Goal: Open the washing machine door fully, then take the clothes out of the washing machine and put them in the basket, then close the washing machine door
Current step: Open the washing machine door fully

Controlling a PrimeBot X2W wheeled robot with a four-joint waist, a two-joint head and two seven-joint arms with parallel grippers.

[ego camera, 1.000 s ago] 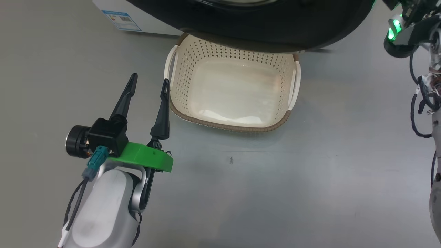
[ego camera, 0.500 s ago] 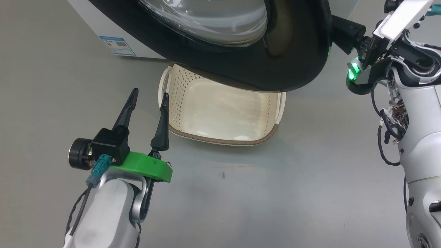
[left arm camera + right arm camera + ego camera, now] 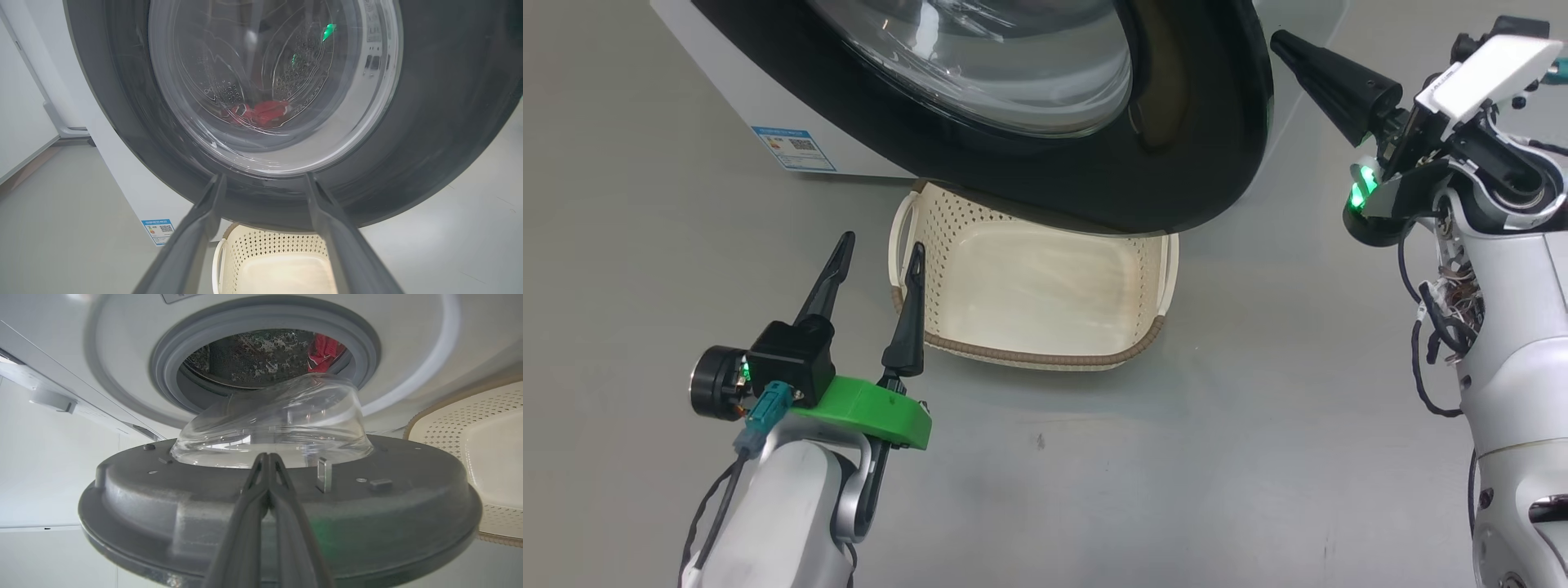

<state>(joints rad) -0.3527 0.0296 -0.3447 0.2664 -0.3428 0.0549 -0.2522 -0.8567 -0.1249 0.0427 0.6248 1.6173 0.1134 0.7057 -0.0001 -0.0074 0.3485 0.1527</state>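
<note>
Red clothes (image 3: 261, 114) were seen inside the washing machine (image 3: 408, 355), beyond the closed right end effector (image 3: 267, 456), which was held near the washing machine door (image 3: 1176, 163). The basket (image 3: 1013, 355) was placed just beside the open, empty left end effector (image 3: 882, 241).

Washing machine door (image 3: 1176, 163) hides far end of basket (image 3: 1013, 358); clothes (image 3: 261, 113) blurred behind its glass.
</note>
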